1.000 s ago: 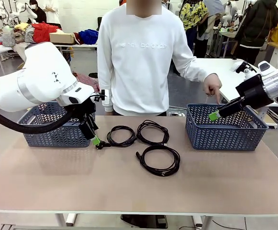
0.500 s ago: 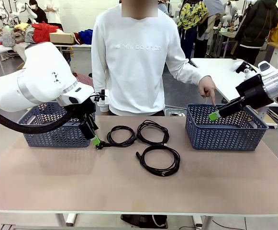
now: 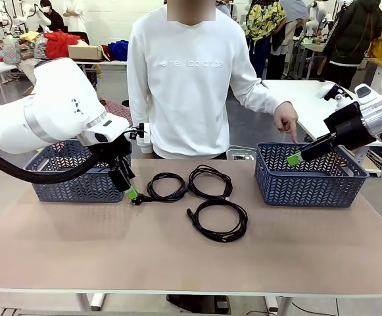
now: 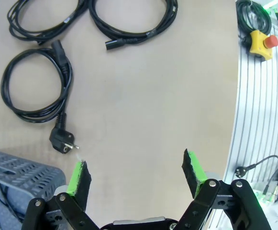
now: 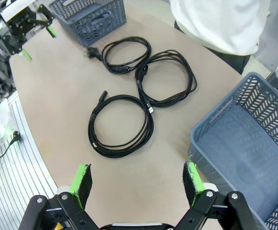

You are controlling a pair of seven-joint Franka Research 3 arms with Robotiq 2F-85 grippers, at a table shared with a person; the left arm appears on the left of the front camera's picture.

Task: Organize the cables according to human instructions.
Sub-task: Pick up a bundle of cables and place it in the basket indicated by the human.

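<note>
White wall, cluttered tables behind

black cables, blue herringbone baskets

Lab hall: worktables, clothes piles

Baskets and cables partly out of sight

In the front view the left arm covers much of the left basket. The left wrist view's top edge crops the upper-left cable and the upper-middle cable. The right wrist view's edge crops the right basket.
</note>
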